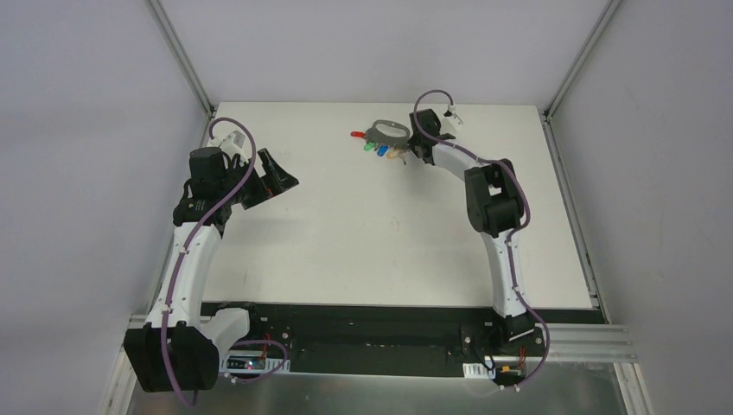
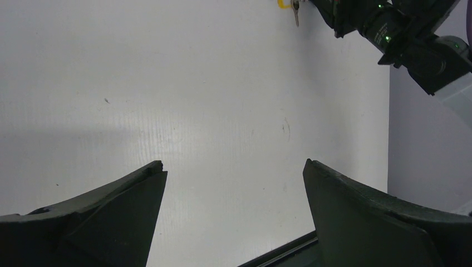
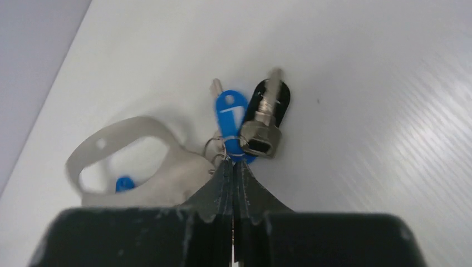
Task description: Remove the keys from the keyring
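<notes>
The grey oval keyring (image 1: 387, 131) lies at the far middle of the table with the keys fanned out under it: red (image 1: 357, 136), green (image 1: 369, 147), blue (image 1: 380, 150), yellow (image 1: 398, 156). My right gripper (image 1: 415, 154) is at the bunch's right side. In the right wrist view the right gripper (image 3: 232, 164) is shut, its tips pinching the lower end of the blue tag (image 3: 231, 111) beside a small wire ring. A metal key (image 3: 264, 129) lies next to it and the keyring (image 3: 128, 133) sits to the left. My left gripper (image 1: 278, 177) (image 2: 234, 167) is open and empty, far to the left.
The table's far edge runs just behind the keyring, with a wall corner post (image 1: 543, 114) at the back right. In the left wrist view the right arm (image 2: 401, 33) and a yellow tag (image 2: 285, 4) show at the top right.
</notes>
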Robot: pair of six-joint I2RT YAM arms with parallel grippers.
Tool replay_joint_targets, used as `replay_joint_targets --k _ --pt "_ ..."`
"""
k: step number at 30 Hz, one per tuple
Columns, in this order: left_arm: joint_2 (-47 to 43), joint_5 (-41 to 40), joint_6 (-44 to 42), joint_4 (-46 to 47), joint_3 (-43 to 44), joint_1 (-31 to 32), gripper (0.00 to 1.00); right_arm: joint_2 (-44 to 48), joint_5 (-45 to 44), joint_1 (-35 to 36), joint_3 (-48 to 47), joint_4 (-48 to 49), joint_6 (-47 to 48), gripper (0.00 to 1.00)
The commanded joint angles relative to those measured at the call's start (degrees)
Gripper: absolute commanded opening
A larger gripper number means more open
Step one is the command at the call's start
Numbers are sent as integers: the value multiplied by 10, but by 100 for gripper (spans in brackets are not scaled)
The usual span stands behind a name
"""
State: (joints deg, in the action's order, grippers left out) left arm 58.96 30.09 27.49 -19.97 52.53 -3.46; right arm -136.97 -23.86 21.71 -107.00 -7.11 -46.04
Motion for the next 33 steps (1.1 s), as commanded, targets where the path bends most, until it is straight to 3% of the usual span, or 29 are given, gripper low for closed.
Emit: replay_joint_targets --k 1,11,17,18,20,25,29,33 --pt "-3 21 5 18 -2 -2 98 138 51 26 114 37 37 0" --pt "31 67 9 27 -3 9 97 424 138 55 444 27 94 0" --pt "59 58 -6 21 1 70 96 569 158 55 572 -26 110 0" --pt "63 40 -11 10 6 90 96 589 158 55 589 -28 117 6" --pt "74 2 -20 -11 19 135 96 617 147 54 607 -29 144 30" --pt "117 -126 36 -17 54 243 94 630 116 49 554 -95 194 37" --pt "219 -273 71 -1 124 336 91 664 88 45 552 -112 201 44" --pt "355 -290 152 13 203 347 82 718 77 35 571 -114 200 54"
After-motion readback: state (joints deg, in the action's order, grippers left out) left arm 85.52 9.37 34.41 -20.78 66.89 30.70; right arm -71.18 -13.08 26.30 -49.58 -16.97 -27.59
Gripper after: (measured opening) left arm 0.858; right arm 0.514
